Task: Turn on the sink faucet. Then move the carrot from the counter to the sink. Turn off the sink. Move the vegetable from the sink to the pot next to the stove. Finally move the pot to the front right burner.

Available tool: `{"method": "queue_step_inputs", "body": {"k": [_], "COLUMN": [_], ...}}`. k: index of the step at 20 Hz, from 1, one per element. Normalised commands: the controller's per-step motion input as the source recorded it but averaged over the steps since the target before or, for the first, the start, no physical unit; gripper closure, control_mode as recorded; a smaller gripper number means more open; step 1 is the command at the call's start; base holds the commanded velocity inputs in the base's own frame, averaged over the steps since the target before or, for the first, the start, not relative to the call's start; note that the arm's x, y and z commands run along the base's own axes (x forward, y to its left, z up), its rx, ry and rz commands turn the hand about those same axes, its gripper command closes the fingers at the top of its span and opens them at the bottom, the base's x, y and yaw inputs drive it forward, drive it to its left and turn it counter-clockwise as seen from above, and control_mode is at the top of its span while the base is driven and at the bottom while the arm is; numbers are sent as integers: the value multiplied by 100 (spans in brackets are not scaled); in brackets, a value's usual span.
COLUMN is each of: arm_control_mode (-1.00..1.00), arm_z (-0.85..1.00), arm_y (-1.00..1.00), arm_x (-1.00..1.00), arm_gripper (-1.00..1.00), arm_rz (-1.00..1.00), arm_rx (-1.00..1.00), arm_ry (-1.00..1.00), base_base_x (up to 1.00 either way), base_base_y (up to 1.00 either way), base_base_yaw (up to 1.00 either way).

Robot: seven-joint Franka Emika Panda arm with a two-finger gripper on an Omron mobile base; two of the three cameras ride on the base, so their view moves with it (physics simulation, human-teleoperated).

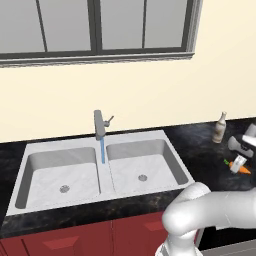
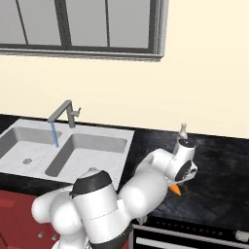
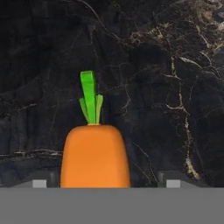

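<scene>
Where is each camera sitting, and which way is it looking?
Left base view: behind the arm on its left, looking forward and down at the sink, running faucet and counter; the white arm rises at lower right.
Right base view: behind the arm on its right, looking over the same sink; the arm bulks up from lower left.
Hand view: on the hand, looking down at the carrot between the open gripper tips.
Shared: both base views show the sink, faucet, bottle and carrot.
</scene>
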Motion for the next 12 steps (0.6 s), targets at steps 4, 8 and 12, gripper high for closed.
{"method": "queue_step_inputs", "body": {"k": [4,8,12], "arm_control_mode": [-100,-100,-100], "arm_z": [-41,-5,2], "arm_y": [12,10,36], "arm_x": [0,0,0], "arm_gripper": [100,100,100], "arm_rz": [1,2,0], "arm_rx": [-3,0,0], "arm_ry": [-3,0,0], "base_base_x": [0,0,0], "base_base_y": [0,0,0], "base_base_yaw": [0,0,0]}}
